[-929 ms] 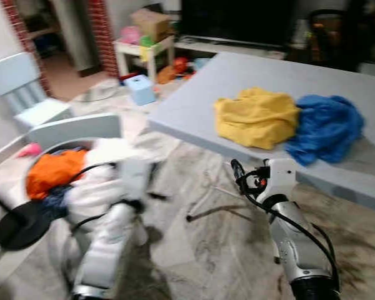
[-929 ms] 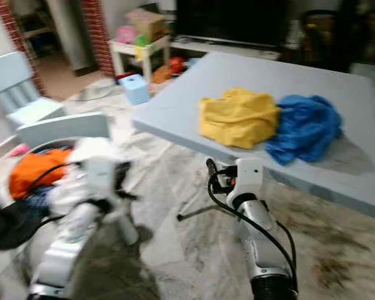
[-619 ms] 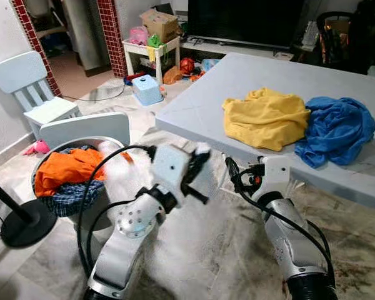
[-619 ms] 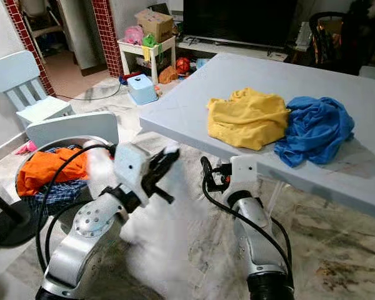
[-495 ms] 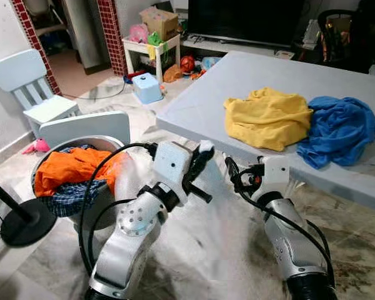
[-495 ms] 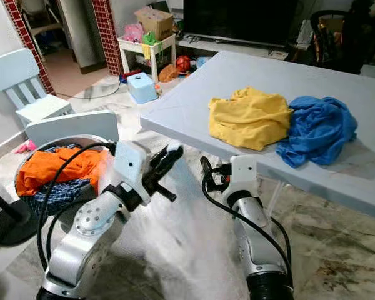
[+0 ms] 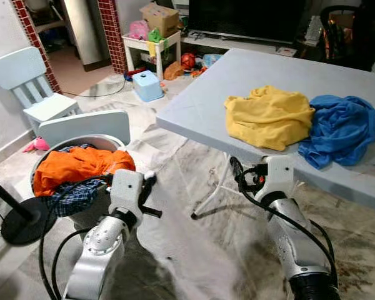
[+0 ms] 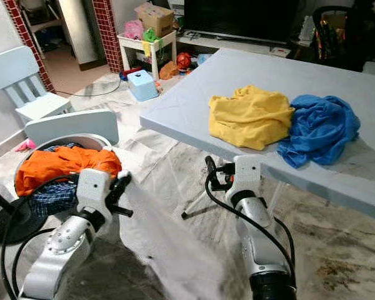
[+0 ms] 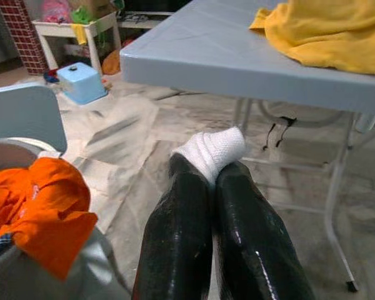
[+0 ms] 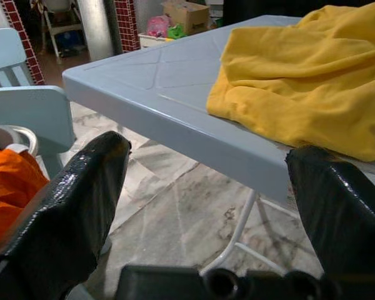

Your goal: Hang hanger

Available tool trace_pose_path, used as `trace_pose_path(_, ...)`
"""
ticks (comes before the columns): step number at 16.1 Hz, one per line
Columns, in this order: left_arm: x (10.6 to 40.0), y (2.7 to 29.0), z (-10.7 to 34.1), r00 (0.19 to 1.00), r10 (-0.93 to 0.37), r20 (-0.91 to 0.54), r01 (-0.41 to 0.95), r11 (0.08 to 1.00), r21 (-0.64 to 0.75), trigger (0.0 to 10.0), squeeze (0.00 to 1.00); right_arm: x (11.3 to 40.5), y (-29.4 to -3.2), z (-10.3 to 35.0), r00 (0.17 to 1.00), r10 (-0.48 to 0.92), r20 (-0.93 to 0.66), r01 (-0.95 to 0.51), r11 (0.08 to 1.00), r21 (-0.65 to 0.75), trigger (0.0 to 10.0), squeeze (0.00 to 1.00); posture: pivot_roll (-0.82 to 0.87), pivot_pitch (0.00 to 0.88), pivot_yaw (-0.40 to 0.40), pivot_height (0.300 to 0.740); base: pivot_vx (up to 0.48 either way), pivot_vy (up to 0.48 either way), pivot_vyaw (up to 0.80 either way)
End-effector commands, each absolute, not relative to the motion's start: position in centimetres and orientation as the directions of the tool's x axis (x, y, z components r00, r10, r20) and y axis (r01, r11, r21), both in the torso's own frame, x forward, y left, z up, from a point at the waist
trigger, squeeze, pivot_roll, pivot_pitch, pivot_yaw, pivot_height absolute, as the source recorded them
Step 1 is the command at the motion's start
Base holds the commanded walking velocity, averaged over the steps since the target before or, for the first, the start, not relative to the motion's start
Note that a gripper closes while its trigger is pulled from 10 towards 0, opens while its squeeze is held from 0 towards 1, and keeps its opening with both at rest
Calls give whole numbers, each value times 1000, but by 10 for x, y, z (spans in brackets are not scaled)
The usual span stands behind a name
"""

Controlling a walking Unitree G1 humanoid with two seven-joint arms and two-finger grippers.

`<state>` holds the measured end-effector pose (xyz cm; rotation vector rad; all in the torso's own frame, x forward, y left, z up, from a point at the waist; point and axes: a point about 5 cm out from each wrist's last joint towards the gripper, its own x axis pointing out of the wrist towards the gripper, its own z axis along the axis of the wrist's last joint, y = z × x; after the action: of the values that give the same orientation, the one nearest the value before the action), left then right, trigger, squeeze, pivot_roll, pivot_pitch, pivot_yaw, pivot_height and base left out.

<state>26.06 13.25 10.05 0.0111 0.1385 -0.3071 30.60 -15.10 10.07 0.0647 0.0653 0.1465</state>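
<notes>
White cloth (image 9: pixel 214 149), soft ribbed knit, is bunching at the left gripper (image 9: pixel 210 170) fingertips, glossy black fingers pressed together on it, a sheer blurry sheet trailing below. Right gripper (image 10: pixel 209 153) is hanging under the grey plastic table (image 7: pixel 200 106) edge, fingers wide apart. Since half a second ago the left arm has been dropping toward the round basket (image 7: pixel 110 139) with the orange garment (image 7: pixel 75 167).

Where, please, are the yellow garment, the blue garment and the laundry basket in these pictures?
yellow garment (image 7: pixel 270 117), left eye view, middle of the crumpled heap on the table.
blue garment (image 7: pixel 342 130), left eye view, centre of the bunched cloth beside the yellow one.
laundry basket (image 7: pixel 86 139), left eye view, bare white rim behind the orange clothing.
</notes>
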Motion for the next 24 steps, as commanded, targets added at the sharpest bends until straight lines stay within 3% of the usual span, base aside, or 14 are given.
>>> trace_pose_path(1, 262, 134, 105, 943, -311, -117, 311, 950, -16, 10000, 0, 306, -154, 97, 988, 130, -83, -125, 990, 73, 10000, 0, -34, 0, 6, 740, 0, 0, 0)
trace_pose_path(10, 267, 128, 106, 940, -324, -110, 320, 946, -56, 10000, 0, 306, -151, 95, 988, 120, -93, -114, 991, 71, 10000, 0, -43, 0, 10, 740, 0, 0, -745)
trace_pose_path(14, 267, 128, 105, 941, -319, -112, 314, 947, -60, 10000, 0, 304, -150, 93, 989, 110, -95, -103, 992, 73, 10000, 0, -41, 0, 5, 740, 0, 275, -453)
trace_pose_path(20, 279, 139, 99, 958, -269, -103, 267, 963, -29, 10000, 0, 303, -182, 85, 995, 2, -101, 0, 1000, 21, 10000, 0, -23, 0, 0, 740, 0, 231, -144)
trace_pose_path(24, 299, 137, 101, 960, -274, -60, 273, 962, -24, 10000, 0, 310, -187, 79, 993, -21, -114, 23, 1000, 15, 10000, 0, -13, 0, -16, 740, 0, 0, 0)
